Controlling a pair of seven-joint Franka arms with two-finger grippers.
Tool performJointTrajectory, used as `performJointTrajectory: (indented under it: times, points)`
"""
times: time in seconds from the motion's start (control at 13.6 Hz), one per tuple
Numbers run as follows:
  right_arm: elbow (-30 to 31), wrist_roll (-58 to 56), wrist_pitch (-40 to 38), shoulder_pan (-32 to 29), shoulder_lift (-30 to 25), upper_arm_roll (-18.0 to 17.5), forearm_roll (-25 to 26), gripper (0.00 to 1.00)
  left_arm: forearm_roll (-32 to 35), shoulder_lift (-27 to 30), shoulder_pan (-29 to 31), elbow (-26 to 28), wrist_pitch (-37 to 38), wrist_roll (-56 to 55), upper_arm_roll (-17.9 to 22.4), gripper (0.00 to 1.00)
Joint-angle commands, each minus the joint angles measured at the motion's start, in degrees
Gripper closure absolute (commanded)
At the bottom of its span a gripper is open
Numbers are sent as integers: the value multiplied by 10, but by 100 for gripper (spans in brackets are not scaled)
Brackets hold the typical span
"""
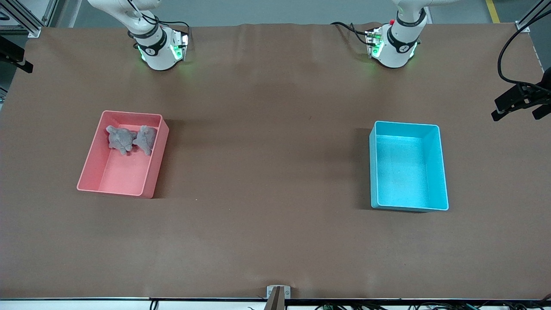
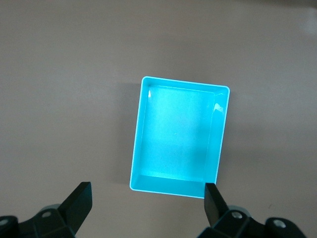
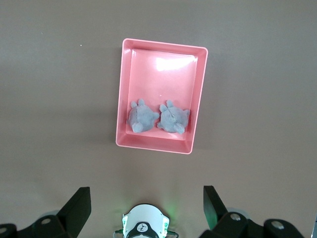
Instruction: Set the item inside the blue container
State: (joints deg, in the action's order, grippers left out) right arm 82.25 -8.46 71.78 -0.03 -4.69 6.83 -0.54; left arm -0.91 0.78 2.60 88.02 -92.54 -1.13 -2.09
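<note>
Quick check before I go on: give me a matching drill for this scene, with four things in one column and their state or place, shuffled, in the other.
Things:
1. blue container
2. pink bin
3. two grey soft toys
4. left gripper

States or places:
A. holds the toys, toward the right arm's end of the table
B. open, up in the air over the blue container
C. nothing in it, toward the left arm's end of the table
D. side by side in the end of the pink bin farther from the front camera

Pairs: 1-C, 2-A, 3-D, 4-B
</note>
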Motion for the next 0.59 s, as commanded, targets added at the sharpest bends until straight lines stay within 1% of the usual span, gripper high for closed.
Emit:
performJointTrajectory:
  times: [0.0,0.15,0.51]
  points:
    - [7,-7,0,0,-5,0,4,0,-1,-4,3,-8,1,6,-1,0]
    - [13,-5,20,-2,-5,1,4,0,-3,-5,2,-10,1,0,-2,0]
    - [26,31,33,-5,-5,3,-4,0,-2,-5,2,-10,1,-1,-2,0]
